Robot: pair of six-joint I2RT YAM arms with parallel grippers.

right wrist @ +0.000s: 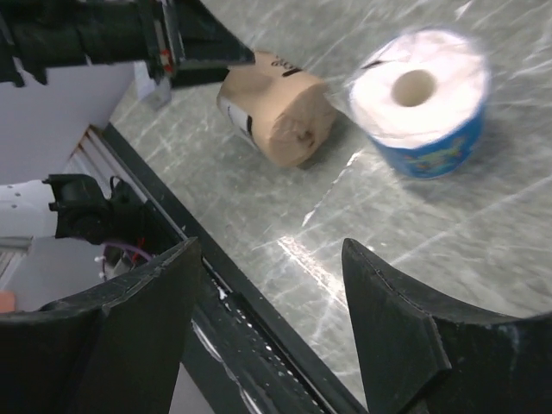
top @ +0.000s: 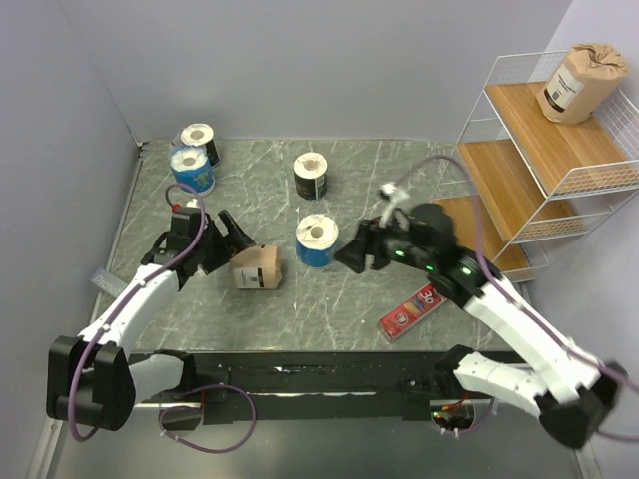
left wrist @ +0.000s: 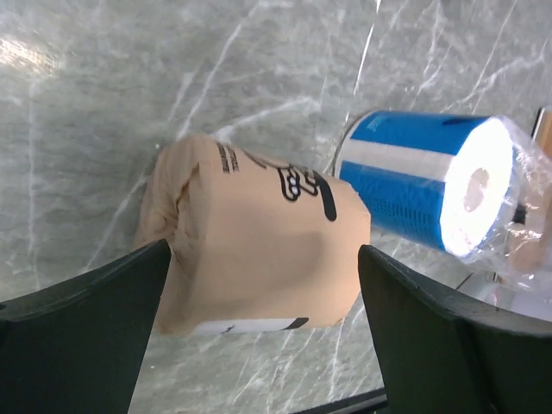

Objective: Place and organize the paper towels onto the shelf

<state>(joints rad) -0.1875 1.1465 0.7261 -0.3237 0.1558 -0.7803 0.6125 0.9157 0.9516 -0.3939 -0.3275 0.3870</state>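
Little of the brown roll (left wrist: 259, 250) is cut off from me. In my left wrist view my two dark fingers (left wrist: 82, 336) cover its lower corners, and I cannot tell whether they touch the wrapper or stand just clear of it. The blue roll (left wrist: 414, 194) beyond it has its white end washed out under glaring clear wrap, and in the right wrist view it is smeared with blur. From above, my right arm hides part of the lowest tier of the shelf (top: 519, 175). The brown wrapper bears a curly black mark and a line of small print, neither of which I can read. The red box (top: 411, 311) carries white characters I cannot make out, and the white label on the second brown roll (top: 582, 82), on the shelf's top tier, is illegible. My left pincer (top: 228, 246) is released and spread wide, with the brown roll lying on its side on the marble table (top: 319, 324) between the tips. My right pincer (top: 349, 255) is also released, grasping nothing, near the upright blue roll, which stands just right of the brown one.
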